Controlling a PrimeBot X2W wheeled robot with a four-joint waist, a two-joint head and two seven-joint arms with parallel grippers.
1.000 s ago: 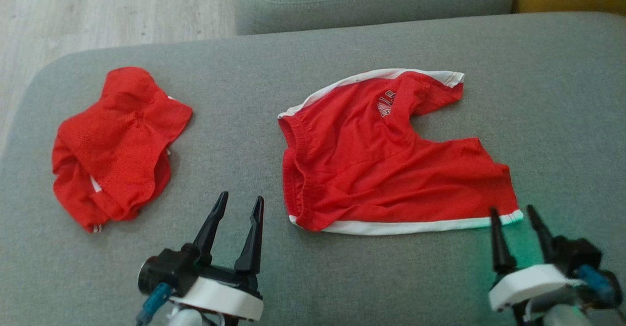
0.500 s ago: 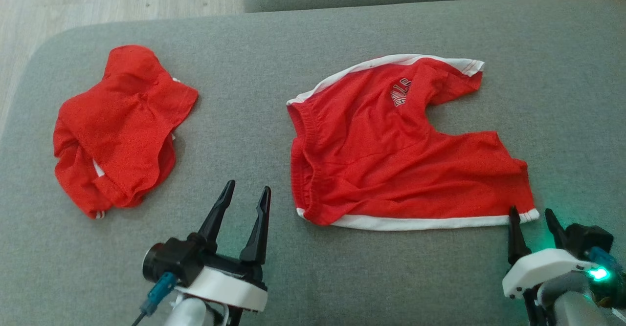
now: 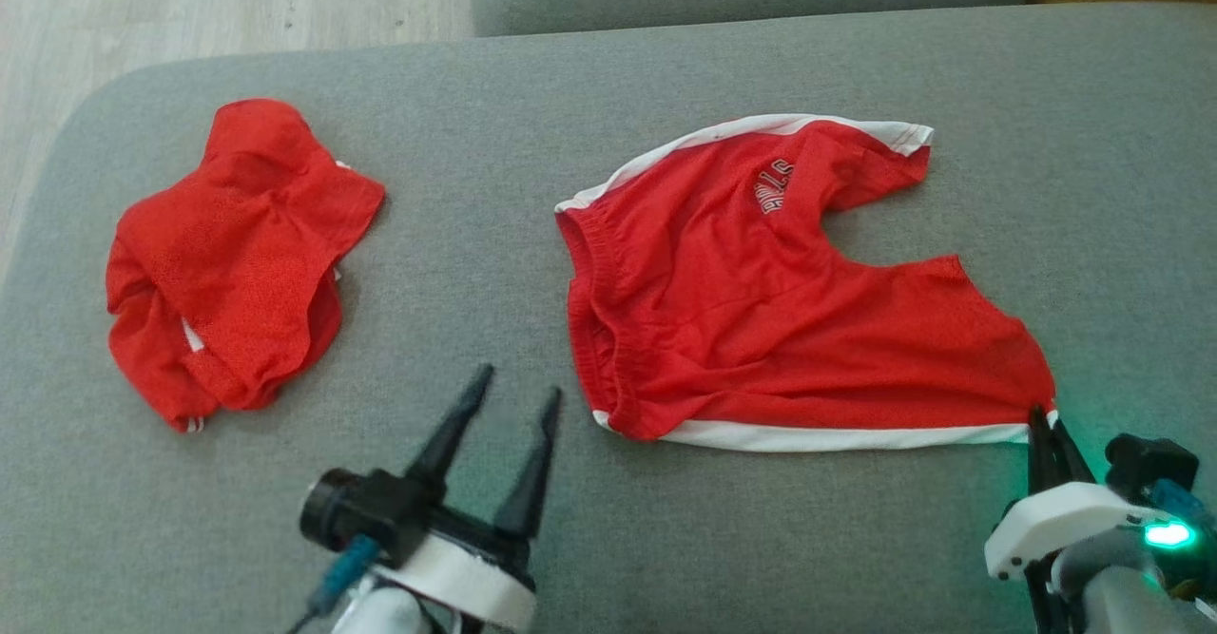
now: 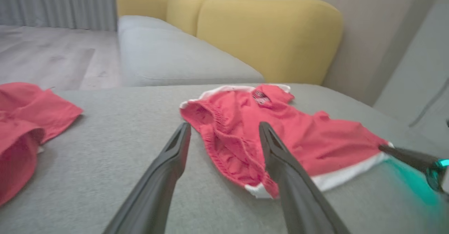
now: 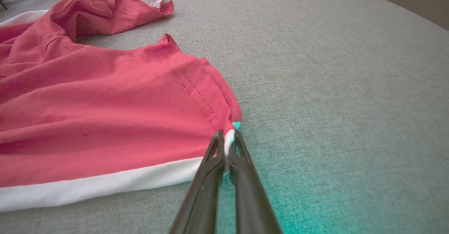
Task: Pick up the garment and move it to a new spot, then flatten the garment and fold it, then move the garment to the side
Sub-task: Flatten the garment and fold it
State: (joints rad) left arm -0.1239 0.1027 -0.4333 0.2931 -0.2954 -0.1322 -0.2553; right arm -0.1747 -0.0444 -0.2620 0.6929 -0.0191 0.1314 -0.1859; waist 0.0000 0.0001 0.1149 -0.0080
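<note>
The jersey is lying in a crumpled heap on the left of the grey sofa seat, well apart from both grippers. Its folds are hiding most of it. Red mesh, a few slivers of white and a scrap of striped trim at the near edge are showing, and its outline cannot be made out. In the left wrist view it is being cut off by the picture's left edge.

The shorts are lying to the right of it, spread fairly flat, with the gathered waistband facing the jersey and a white band running along the near edge. Small lettering is sitting sideways on the far leg, too small to read surely.

The right gripper is pinching the near right corner of the shorts. Its jaws are closed on the hem, and in the right wrist view a sliver of white cloth is showing between the fingers. The cloth there is being drawn to a point. The gripper's body is running off the bottom right of the head view, and a green light on it is tinting the sofa.

The left gripper is hanging just left of the shorts' near left corner, its jaws spread wide and holding nothing. It is blurred in the head view. In its own wrist view one finger is covering part of that corner, and whether it is touching the cloth cannot be told.
</note>
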